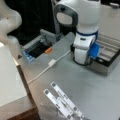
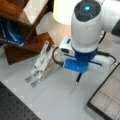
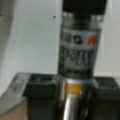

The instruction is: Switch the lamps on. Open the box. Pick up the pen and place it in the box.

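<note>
White strips [image 2: 40, 63] lie at a front view's left on the table [image 2: 57, 100]. At centre, the gripper [image 2: 79, 75] hangs above the table, jaws closed on the pen [image 2: 78, 79], which points downward; the wrist view shows the pen [image 3: 77, 62] clamped between the fingers [image 3: 40, 96]. At right, the box [image 2: 106, 98] lies open.

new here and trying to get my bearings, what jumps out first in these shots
The big white arm with its blue-collared gripper fills both front views, holding the pen pointing down above the grey table. The open box, grey compartments showing, lies at a front view's bottom right. In the wrist view the pen sits clamped between the dark fingers.
</note>
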Tool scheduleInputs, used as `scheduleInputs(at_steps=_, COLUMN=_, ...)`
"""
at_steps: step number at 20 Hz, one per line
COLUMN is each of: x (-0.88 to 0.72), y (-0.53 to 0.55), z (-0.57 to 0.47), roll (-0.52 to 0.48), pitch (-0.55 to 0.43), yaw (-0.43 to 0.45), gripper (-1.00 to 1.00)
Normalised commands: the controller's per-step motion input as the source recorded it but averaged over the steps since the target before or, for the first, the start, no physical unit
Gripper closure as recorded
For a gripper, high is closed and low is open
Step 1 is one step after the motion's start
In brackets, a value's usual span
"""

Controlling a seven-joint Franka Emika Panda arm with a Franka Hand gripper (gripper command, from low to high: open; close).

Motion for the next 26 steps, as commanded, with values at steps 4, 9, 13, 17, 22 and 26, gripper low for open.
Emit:
scheduleInputs(at_steps=4, x=0.04, y=0.31, z=0.11, roll=-0.116, pitch=0.184, yaw=-0.198, gripper=1.00)
scheduleInputs(at_steps=9, x=-0.09, y=0.46, z=0.10, roll=-0.109, pitch=0.138, yaw=-0.204, gripper=1.00)
scheduleInputs(at_steps=13, x=-0.20, y=0.49, z=0.06, roll=-0.110, pitch=0.078, yaw=-0.201, gripper=1.00)
scheduleInputs(at_steps=17, x=-0.17, y=0.29, z=0.03, roll=-0.092, pitch=0.045, yaw=-0.142, gripper=1.00)
scheduleInputs(at_steps=22, x=-0.14, y=0.19, z=-0.02, roll=-0.062, pitch=0.019, yaw=-0.112, gripper=1.00)
scheduleInputs(at_steps=26, x=-0.10, y=0.26, z=-0.10, roll=-0.022, pitch=-0.017, yaw=-0.101, gripper=1.00)
